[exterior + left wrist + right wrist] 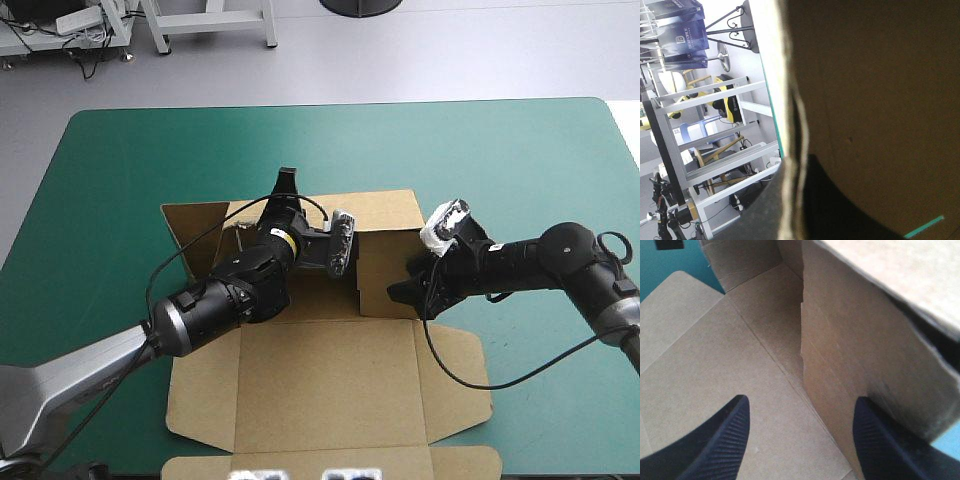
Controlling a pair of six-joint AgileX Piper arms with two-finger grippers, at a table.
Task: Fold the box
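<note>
At mid-counter the brown box lies half-formed with its far walls raised, left gripper apparently clamped on the back wall's edge to hold it upright, right gripper, fingers apart, beside the inner side wall, likely steadying it.

From my station I see the table standing on a pale grey floor, with white metal frame legs beyond its far edge.

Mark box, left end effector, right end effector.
box (325,385): high view, flat near panel.
left end effector (286,186): high view, fingertips at far wall.
right end effector (802,400): right wrist view, between fingertips.
</note>
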